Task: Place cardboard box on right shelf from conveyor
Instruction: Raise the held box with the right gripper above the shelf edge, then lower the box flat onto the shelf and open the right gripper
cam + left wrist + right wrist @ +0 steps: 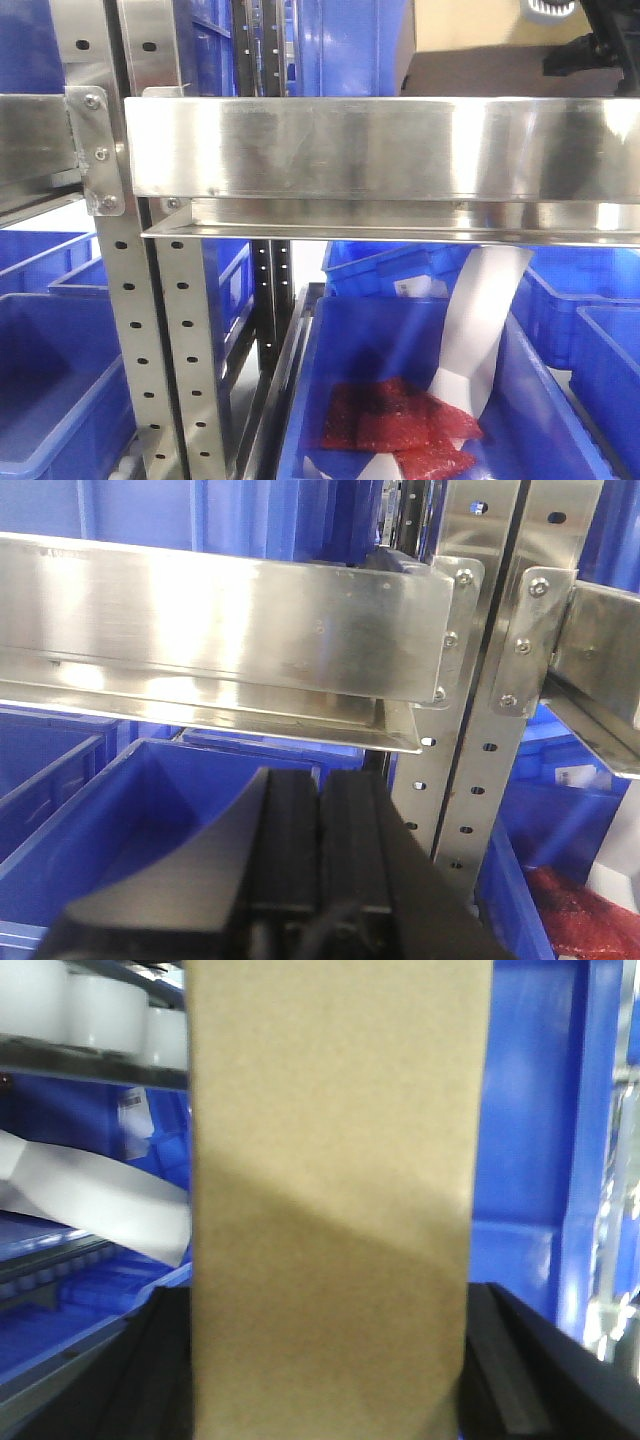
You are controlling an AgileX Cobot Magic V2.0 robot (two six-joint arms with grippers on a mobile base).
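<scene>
At the far left of the front view a perforated steel upright [150,330] carries the bolted end of the right shelf [330,150], whose wide polished rail runs across to the right edge. Under it sit blue plastic bins [400,400], one holding red packets [395,420] and a white paper strip [480,320]. Above the rail toward the right, the tan cardboard box [480,65] shows behind the steel, with the dark right gripper [590,45] at its upper right. In the left wrist view the left gripper [320,850] hangs below another steel rail, over a blue bin, its two black fingers [290,840] pressed together with nothing between them. In the right wrist view the box stands upright and fills the middle, black fingers [510,1370] clamped against both its sides.
</scene>
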